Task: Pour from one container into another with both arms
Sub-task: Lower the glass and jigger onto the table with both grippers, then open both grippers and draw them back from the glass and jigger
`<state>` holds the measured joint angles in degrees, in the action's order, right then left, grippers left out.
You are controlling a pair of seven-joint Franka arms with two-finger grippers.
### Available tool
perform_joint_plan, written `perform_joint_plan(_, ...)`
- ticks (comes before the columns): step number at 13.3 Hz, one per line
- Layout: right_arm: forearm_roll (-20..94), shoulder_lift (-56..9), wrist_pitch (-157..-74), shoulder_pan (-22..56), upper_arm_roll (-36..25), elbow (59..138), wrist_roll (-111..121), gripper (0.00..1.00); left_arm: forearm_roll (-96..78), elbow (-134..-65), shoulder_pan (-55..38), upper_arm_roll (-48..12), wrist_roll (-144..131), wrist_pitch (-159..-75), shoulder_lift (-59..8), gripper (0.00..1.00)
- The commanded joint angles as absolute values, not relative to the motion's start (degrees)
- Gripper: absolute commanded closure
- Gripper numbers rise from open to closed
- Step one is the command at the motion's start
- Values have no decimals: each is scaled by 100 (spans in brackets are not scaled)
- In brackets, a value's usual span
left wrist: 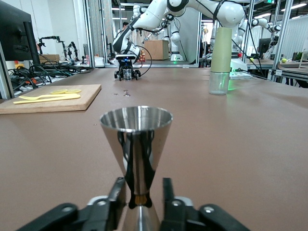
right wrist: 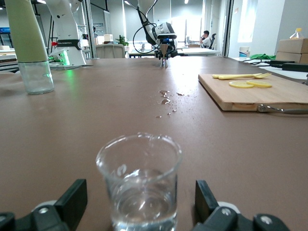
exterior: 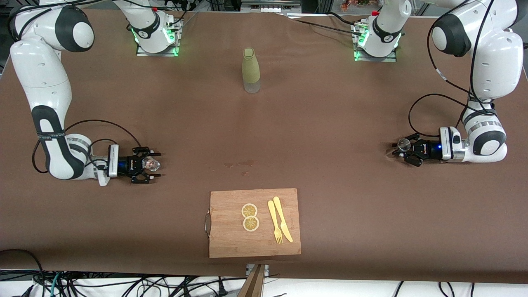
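Note:
A clear glass beaker (exterior: 152, 164) with water in it stands on the brown table toward the right arm's end. My right gripper (exterior: 154, 165) is low around it. In the right wrist view the beaker (right wrist: 139, 178) sits between the right gripper's (right wrist: 139, 195) wide-open fingers, with a gap on each side. A steel jigger (exterior: 402, 144) stands toward the left arm's end, with my left gripper (exterior: 402, 152) around it. In the left wrist view the jigger (left wrist: 137, 130) is upright, and the left gripper (left wrist: 142, 187) is slightly open, its fingers just clear of the jigger's narrow waist.
A bottle with an olive-green sleeve (exterior: 251, 70) stands mid-table near the bases. A wooden cutting board (exterior: 231, 241) lies near the front edge with two lemon slices (exterior: 250, 216) and a yellow fork and knife (exterior: 279, 225). Small spilled drops (exterior: 241, 165) mark the cloth.

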<state>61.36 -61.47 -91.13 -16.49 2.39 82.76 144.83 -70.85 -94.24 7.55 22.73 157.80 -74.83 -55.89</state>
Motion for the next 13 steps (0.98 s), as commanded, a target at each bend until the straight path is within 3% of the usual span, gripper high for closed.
perform_joint_plan(1,5889,-5784,-8860,-1723,-34,8385,14073,0,-6917,-9352,800,2311,16673,-7488,-5687,0)
perform_joint_plan(8,5072,-4765,-8052,-1731,-676,8332,11825,0,-5943,-8174,782,2716,14272,-7480,-5485,0)
perform_joint_plan(13,4721,-3948,-7603,-1705,-782,8200,9488,0,-4495,-7822,371,2786,10301,-7479,-4302,0)
